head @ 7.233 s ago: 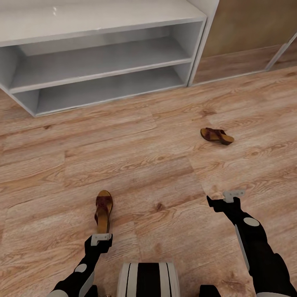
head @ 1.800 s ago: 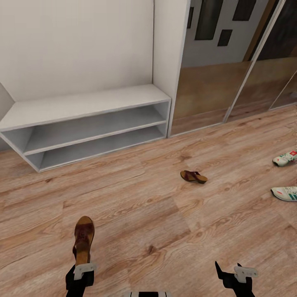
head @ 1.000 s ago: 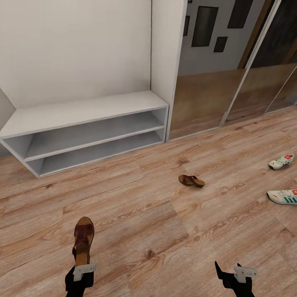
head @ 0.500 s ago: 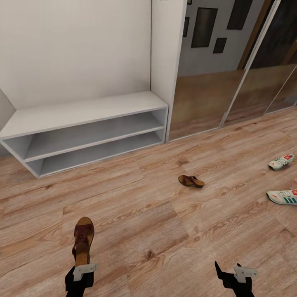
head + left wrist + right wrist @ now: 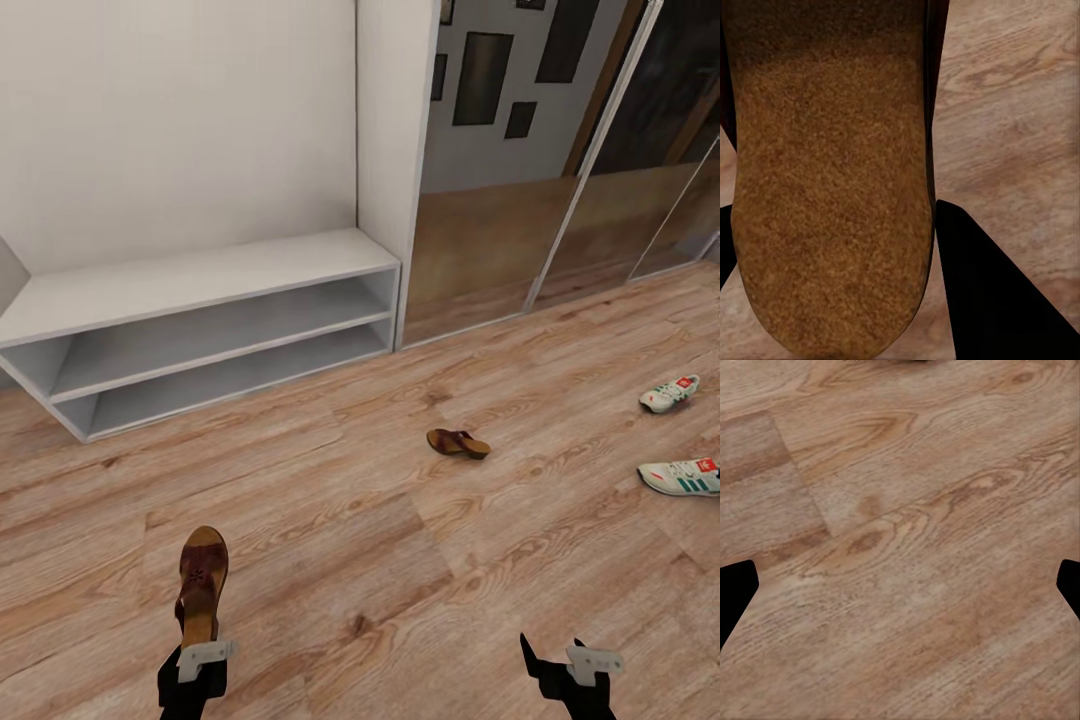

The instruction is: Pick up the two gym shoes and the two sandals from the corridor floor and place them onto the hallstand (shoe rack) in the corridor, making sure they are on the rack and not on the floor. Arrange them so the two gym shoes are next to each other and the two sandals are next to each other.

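Head view shows more of the room than half a second ago: the whole picture has slid a little, so the camera has moved, not the shoes. The grey hallstand (image 5: 200,275) sits in the upper left, with nothing on it yet. One sandal (image 5: 201,585) is at the lower left, held by its heel in the left gripper (image 5: 200,655). In the left wrist view the cork footbed (image 5: 832,187) sits between the dark fingers (image 5: 997,300), which pinch it. The other sandal (image 5: 458,443) lies on the wood floor (image 5: 330,520) in the middle. Two gym shoes (image 5: 670,393) (image 5: 684,476) lie at the right edge, well apart from the rack. I think all four shoes are still to be put away.

The right gripper (image 5: 565,665) is cut off at the bottom edge; in the right wrist view its fingers (image 5: 735,589) are spread wide over bare floor. The nearer gym shoe is cut off too.
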You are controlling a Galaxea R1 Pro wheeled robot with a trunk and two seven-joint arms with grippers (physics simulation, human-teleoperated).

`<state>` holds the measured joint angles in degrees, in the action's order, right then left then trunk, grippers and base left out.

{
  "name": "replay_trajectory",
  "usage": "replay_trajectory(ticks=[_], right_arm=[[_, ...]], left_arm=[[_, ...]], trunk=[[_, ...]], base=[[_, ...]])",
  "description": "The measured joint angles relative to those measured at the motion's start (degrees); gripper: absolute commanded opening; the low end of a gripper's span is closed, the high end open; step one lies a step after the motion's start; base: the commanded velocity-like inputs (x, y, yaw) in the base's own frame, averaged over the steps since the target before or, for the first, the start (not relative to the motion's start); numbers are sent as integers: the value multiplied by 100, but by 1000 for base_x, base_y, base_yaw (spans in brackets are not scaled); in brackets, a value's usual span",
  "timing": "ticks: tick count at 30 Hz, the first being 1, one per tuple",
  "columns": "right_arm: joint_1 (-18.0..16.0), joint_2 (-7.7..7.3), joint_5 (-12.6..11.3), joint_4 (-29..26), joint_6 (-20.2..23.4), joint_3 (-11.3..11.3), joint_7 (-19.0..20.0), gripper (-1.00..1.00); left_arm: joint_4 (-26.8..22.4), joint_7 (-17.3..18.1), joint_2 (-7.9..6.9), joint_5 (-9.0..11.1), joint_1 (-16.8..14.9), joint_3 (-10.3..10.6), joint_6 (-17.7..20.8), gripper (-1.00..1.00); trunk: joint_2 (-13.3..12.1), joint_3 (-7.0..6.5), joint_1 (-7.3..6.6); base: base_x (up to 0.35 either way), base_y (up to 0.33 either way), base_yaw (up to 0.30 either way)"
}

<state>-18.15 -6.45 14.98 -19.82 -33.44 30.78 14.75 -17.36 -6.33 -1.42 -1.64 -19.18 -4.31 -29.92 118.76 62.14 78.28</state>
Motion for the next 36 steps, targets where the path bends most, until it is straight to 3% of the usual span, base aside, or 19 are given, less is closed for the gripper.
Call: replay_trajectory(ticks=[36], right_arm=[[-3, 9, 0, 0, 0, -5, 0, 100]], left_arm=[[9, -1, 0, 0, 0, 0, -1, -100]], trunk=[[0, -7, 1]], base=[[9, 0, -1]])
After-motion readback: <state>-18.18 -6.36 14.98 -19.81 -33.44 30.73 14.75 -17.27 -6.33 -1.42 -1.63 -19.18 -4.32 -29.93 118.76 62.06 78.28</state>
